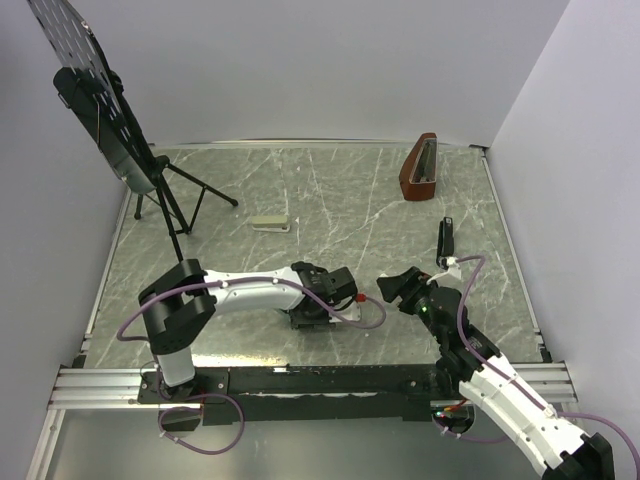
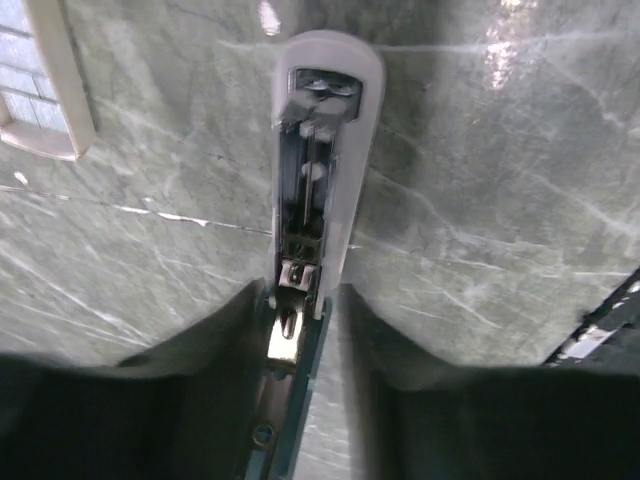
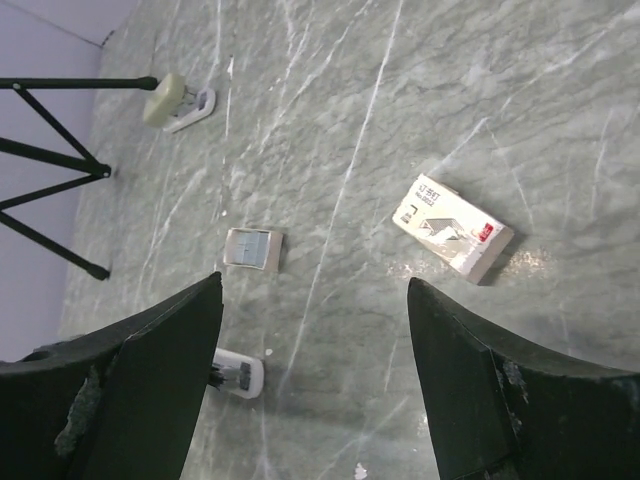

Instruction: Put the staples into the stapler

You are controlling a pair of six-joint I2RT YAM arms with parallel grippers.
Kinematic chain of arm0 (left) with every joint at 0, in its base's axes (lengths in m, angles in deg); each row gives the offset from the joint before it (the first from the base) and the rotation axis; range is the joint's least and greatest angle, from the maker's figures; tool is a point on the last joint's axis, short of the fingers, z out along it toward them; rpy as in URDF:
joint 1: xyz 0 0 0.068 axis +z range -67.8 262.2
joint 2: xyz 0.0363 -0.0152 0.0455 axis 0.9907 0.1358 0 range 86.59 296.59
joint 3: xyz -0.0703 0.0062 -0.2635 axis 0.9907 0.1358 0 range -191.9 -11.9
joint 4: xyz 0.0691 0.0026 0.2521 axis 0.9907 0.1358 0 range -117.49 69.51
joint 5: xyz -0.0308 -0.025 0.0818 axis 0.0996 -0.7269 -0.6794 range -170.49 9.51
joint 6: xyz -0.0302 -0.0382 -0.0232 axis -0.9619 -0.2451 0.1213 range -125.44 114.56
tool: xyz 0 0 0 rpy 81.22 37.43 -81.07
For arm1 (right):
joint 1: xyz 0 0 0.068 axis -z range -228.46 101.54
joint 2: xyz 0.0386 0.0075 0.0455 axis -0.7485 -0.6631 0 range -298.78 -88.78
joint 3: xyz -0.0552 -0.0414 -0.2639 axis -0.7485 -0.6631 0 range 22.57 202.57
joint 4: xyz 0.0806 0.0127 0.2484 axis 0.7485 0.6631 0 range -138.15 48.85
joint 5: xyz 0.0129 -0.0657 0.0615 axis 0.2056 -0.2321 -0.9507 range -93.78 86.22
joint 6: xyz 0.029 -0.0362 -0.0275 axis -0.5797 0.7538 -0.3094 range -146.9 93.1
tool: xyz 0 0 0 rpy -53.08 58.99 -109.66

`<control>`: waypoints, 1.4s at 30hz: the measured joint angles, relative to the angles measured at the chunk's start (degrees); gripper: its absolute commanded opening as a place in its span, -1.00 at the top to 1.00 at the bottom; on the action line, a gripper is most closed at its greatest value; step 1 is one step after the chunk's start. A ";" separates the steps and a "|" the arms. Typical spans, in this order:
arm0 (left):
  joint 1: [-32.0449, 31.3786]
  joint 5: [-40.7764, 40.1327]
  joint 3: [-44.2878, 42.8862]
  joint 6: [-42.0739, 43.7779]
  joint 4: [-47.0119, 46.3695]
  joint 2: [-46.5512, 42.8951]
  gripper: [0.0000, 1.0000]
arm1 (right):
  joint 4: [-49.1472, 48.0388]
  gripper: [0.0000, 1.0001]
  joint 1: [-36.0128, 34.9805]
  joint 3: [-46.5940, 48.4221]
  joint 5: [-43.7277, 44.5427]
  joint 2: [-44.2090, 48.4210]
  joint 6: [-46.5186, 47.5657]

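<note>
A slim black stapler lies on the table at the right, apart from both grippers. My left gripper is open and straddles another stapler with a pale grey lid. That lid is swung open and shows a silvery rail. The left finger is against it and a strip of table shows beside the right finger. A small tan box of staples lies open beside it and also shows in the left wrist view. My right gripper is wide open and empty above the table.
A white carton with a red mark lies on the table. A grey-green stapler sits near the black tripod. A brown stand is at the back right. The pale stapler's tip lies by my right gripper's left finger.
</note>
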 measured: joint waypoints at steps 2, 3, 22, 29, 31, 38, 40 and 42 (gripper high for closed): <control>-0.11 -0.35 0.24 -0.17 -0.04 0.17 -0.48 | 0.22 -0.64 0.00 0.00 0.24 -0.02 0.48; -0.15 -0.59 0.46 -0.59 -0.02 0.17 -0.56 | 0.24 -0.65 0.00 0.02 0.35 -0.04 1.01; 9.03 -7.72 5.16 -12.46 -16.28 -32.98 -0.99 | -4.13 -0.67 -4.66 13.60 -18.95 -25.90 26.16; 13.64 -14.03 20.44 -24.61 -27.28 -55.89 -0.99 | -4.57 -0.65 -18.71 24.35 -22.32 -42.69 38.10; 13.86 -16.70 24.30 -27.12 -28.52 -60.72 -0.99 | -5.11 -0.64 -20.81 26.80 -22.56 -47.01 40.70; 14.64 -24.13 28.22 -30.25 -31.67 -69.09 -0.99 | -5.01 -0.50 -24.81 34.27 -22.75 -60.39 48.04; 15.30 -25.70 28.63 -30.21 -32.89 -70.58 -0.99 | -4.92 -0.48 -25.70 36.00 -22.53 -63.04 49.22; 16.20 -26.69 28.98 -30.25 -33.57 -71.87 -0.99 | -4.70 -0.40 -26.82 37.92 -22.14 -65.85 50.23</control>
